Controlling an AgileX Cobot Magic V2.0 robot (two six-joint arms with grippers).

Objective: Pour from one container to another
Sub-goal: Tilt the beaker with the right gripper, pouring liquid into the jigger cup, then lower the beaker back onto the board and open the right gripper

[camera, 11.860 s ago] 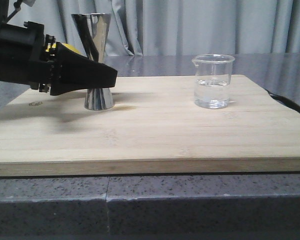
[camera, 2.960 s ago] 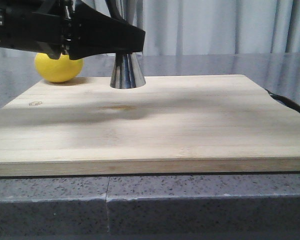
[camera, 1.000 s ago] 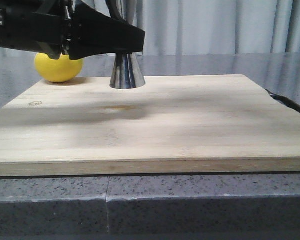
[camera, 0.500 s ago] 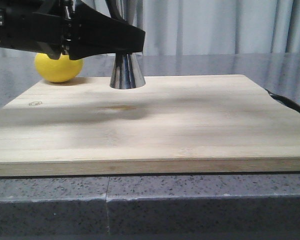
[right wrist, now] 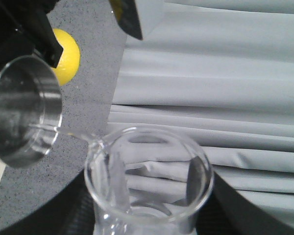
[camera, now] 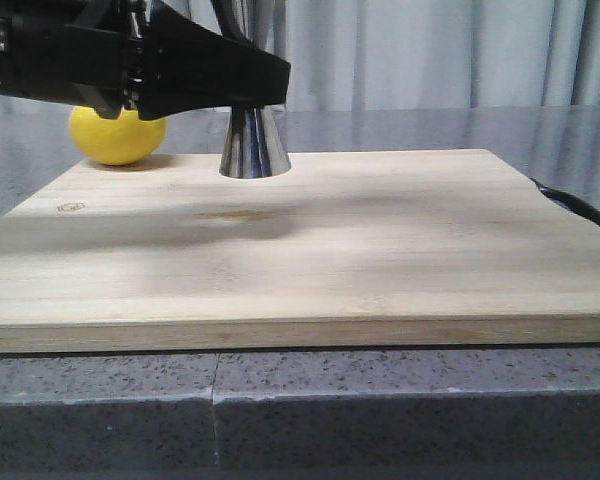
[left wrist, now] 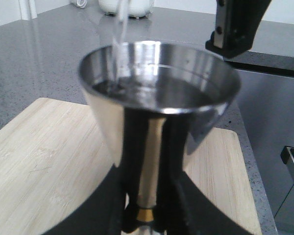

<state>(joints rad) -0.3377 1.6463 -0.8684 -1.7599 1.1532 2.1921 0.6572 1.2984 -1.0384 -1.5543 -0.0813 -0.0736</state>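
Note:
My left gripper (camera: 265, 85) is shut on the narrow waist of the steel jigger (camera: 253, 145), which seems to hang just above the wooden board (camera: 380, 240). In the left wrist view the black fingers (left wrist: 172, 196) clamp the jigger (left wrist: 157, 98) at its brass band, and clear liquid fills much of its upper cup. My right gripper (right wrist: 147, 218) is shut on the clear glass beaker (right wrist: 149, 186), tilted above the jigger (right wrist: 22, 112). A thin stream runs from the beaker's lip into the cup. The beaker and right gripper are above the front view's edge.
A yellow lemon (camera: 115, 135) lies on the grey counter behind the board's back left corner, also seen as a lemon (right wrist: 66, 49) past the jigger. Grey curtains (camera: 430, 50) hang behind. A dark curved object (camera: 575, 205) sits off the board's right edge.
Since the oldest frame the beaker has left the board and the jigger has moved right in my left gripper. Over the last three seconds nothing has visibly moved.

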